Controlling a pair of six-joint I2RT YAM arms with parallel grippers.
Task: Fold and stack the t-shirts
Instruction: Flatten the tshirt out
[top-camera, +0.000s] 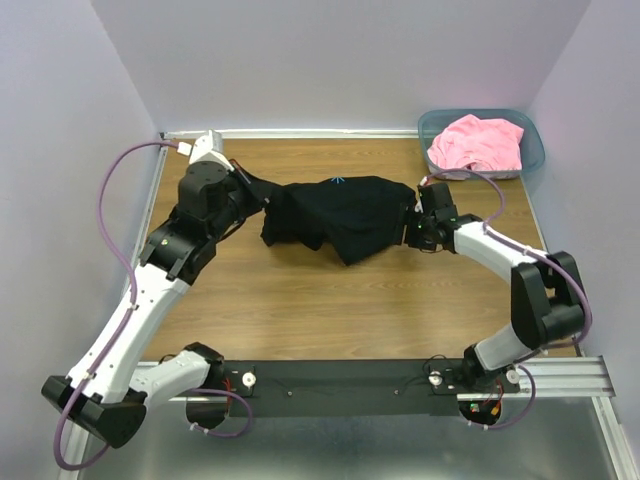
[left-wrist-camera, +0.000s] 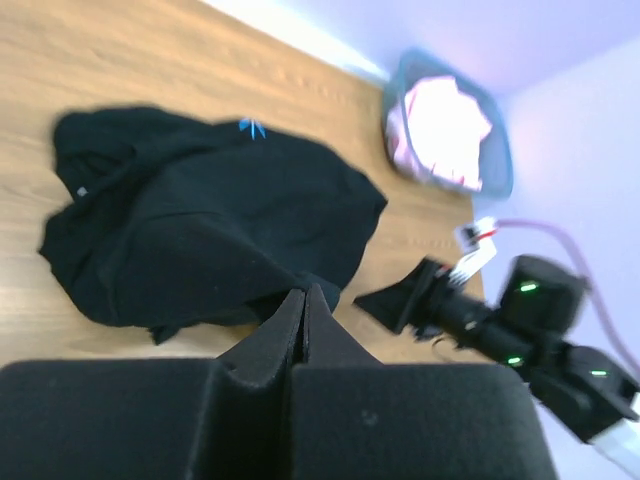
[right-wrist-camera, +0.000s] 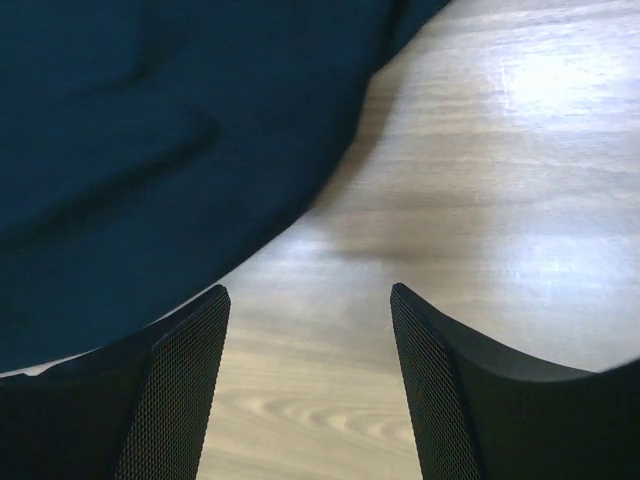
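The black t-shirt (top-camera: 340, 215) lies crumpled in the middle of the wooden table, a small blue logo at its far edge. It also shows in the left wrist view (left-wrist-camera: 210, 220) and the right wrist view (right-wrist-camera: 150, 130). My left gripper (top-camera: 258, 196) is at the shirt's left end, shut (left-wrist-camera: 303, 293); the cloth is pinched between its jaws. My right gripper (top-camera: 408, 228) is at the shirt's right edge, open (right-wrist-camera: 308, 290) over bare wood, its left finger beside the cloth. The pink t-shirt (top-camera: 478, 143) lies bunched in the bin, also seen in the left wrist view (left-wrist-camera: 440, 125).
The teal plastic bin (top-camera: 535, 150) stands in the far right corner and shows in the left wrist view (left-wrist-camera: 497, 160). Walls close the table (top-camera: 300, 310) on three sides. A black rail (top-camera: 330, 385) with the arm bases runs along the near edge. My right arm (left-wrist-camera: 520, 310) shows in the left wrist view.
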